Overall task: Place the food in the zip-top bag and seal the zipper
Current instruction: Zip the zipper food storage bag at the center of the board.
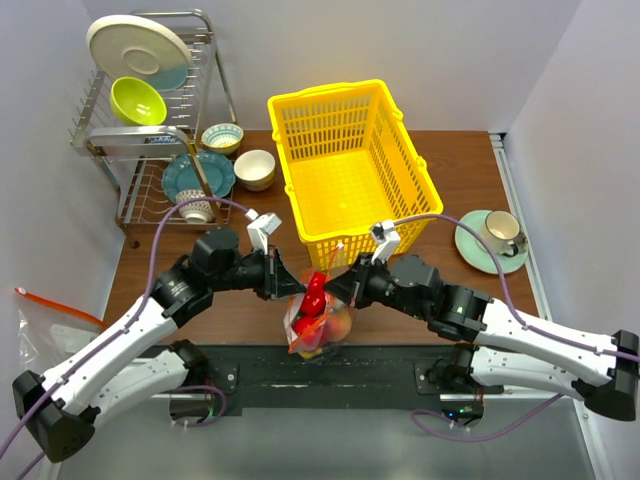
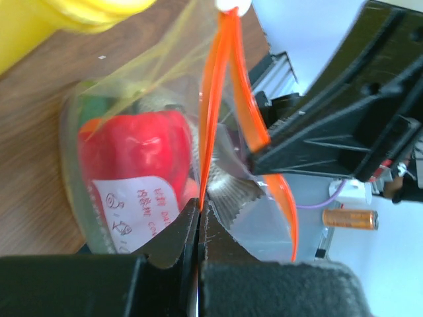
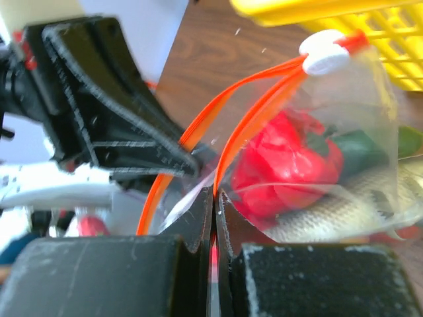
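The left jaws are clamped on the left lip of the zip-top bag point(image 1: 320, 328). It hangs midway between both arms, with the food point(image 2: 142, 142) inside. The zipper point(image 2: 210, 99) runs away from the arms toward the yellow basket point(image 1: 350, 160), and its two strips gape in the middle. The right jaws pinch the right lip. I judge the lips must meet, and the room behind is tight.
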{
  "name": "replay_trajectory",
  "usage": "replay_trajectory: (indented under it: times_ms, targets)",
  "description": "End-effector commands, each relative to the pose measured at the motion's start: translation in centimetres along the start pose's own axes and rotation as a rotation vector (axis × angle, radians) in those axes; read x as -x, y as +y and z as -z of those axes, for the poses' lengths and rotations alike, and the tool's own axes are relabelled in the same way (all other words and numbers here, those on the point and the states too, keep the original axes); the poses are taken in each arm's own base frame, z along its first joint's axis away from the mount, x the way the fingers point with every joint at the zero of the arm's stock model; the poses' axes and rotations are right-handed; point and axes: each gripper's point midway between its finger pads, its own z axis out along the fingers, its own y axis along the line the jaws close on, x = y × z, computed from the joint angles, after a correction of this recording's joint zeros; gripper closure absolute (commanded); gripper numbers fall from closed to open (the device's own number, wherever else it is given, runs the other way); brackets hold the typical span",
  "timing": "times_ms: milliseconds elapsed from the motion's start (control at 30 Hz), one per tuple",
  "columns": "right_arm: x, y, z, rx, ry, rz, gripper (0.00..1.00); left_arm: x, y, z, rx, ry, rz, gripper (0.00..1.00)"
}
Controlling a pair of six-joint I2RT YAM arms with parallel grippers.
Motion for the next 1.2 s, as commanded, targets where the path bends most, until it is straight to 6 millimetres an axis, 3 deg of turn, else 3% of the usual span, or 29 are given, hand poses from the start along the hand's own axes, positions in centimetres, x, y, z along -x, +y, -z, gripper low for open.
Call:
replay_trajectory:
  times_ms: [0,167,333,567,633,733,900,1167]
  targets:
    - [5.6,2.5,2.0,0.090,-0.268,-0.114,1.00,1.6,-4.2,-0.6,-0.164,-0.020,-0.120,1.00]
    - [6.8,1.6,2.2,0.036,-0.328,-0.085,1.00,2.2,-4.9,-2.1,-0.150,0.013,-0.176,1.00]
    - [6.7,1.6,0.7,0.008,-0.315,-0.038,0.91,3.2,-3.2,-2.2,-0.033,-0.013,-0.194,1.00]
    - [6.3,1.9,-0.8,0.007,-0.293,-0.006,0.91,3.6,-1.2,-1.4,0.099,-0.030,-0.200,1.00]
    - [6.2,1.9,-1.0,0.007,-0.292,0.002,0.89,3.9,-1.2,-0.9,0.108,-0.055,-0.218,0.94]
    - [6.4,2.0,-1.0,0.003,-0.298,0.007,1.00,4.3,-1.2,-0.2,0.122,-0.086,-0.230,0.77]
    - [6.5,1.4,-1.4,-0.029,-0.307,0.011,1.00,4.4,-1.7,0.1,0.100,-0.096,-0.241,0.59]
    - [6.4,1.6,-2.2,-0.043,-0.293,0.005,1.00,3.4,-2.5,-1.2,0.012,-0.048,-0.197,0.41]
